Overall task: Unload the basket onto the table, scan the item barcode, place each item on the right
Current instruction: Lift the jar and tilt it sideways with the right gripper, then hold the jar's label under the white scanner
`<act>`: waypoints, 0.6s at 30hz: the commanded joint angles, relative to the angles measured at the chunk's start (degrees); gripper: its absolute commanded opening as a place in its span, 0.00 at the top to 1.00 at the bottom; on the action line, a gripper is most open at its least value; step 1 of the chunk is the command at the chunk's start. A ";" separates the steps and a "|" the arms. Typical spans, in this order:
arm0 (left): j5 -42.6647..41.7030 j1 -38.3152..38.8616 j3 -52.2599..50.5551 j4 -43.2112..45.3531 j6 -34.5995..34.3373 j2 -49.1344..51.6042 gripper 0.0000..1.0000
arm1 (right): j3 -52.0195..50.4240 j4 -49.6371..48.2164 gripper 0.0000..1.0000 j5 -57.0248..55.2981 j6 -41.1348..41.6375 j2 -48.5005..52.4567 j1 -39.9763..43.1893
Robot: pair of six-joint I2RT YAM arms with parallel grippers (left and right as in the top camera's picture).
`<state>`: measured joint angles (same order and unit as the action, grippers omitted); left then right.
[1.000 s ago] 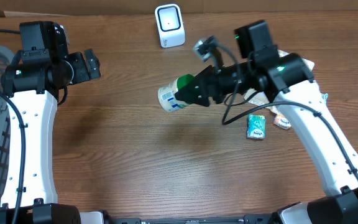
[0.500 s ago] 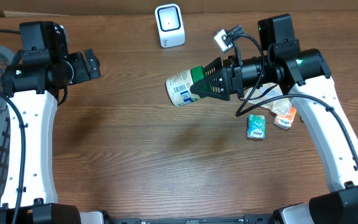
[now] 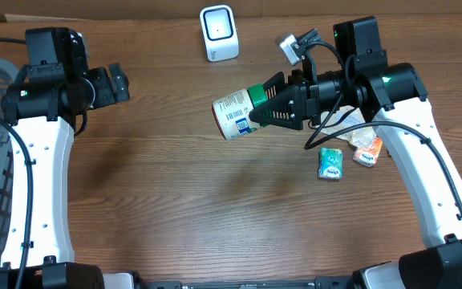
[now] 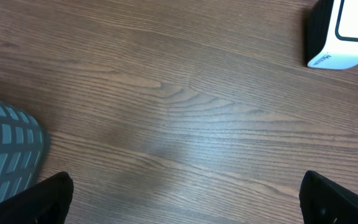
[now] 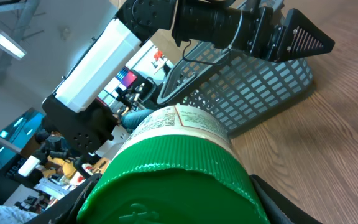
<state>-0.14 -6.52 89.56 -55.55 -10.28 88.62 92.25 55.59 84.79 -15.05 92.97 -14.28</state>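
The 2 right fingers (image 3: 281, 119) were closed partway around the green-lidded end of the canister (image 3: 233, 116), holding it off the bench (image 3: 215, 209) with its long axis running left to right and its free base pointing left. From that base the white scanner (image 3: 218, 32) stood farther back and slightly left, so the label probably needed turning toward the far side. The left fingers (image 3: 117, 83) hung wide and empty, well apart at the far left, which made the right arm clearly nearer.

A robotics lab: cluttered equipment benches (image 5: 61, 163) and strip lights (image 5: 9, 44) beyond the table (image 5: 334, 130).
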 commanded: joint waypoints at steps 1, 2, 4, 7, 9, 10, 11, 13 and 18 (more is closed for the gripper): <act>0.74 -0.31 0.70 0.07 0.92 -0.24 0.00 | 1.36 0.50 0.40 -4.24 -0.37 -0.59 -0.59; 0.72 -0.31 0.70 0.04 0.92 -0.24 0.00 | 1.36 0.79 0.40 -5.62 -0.28 -0.57 -0.85; 0.72 -0.31 0.70 0.04 0.92 -0.24 0.00 | 1.36 2.36 0.41 -15.54 0.26 -0.52 -2.86; 0.72 -0.31 0.70 0.07 0.92 -0.24 0.00 | 1.33 2.58 0.41 -36.85 5.46 -0.24 -7.06; 0.74 -0.31 0.70 0.07 0.92 -0.24 0.00 | 1.31 1.92 0.41 -50.25 8.98 0.42 -9.81; 0.72 -0.31 0.70 0.07 0.92 -0.24 0.00 | 1.20 0.70 0.41 -62.47 10.78 1.33 -12.48; 0.74 -0.31 0.70 0.04 0.92 -0.24 0.00 | 1.16 -0.96 0.41 -70.51 10.75 2.38 -14.58; 0.74 -0.31 0.70 0.07 0.92 -0.24 0.00 | 1.14 -3.50 0.40 -77.94 10.67 3.61 -16.13; 0.72 -0.31 0.70 0.07 0.92 -0.24 0.01 | 1.14 -14.82 0.41 -92.52 4.79 7.80 -17.92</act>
<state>-0.12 -6.52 89.56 -55.55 -10.28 88.62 92.25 45.41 9.13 -6.39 98.94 -32.01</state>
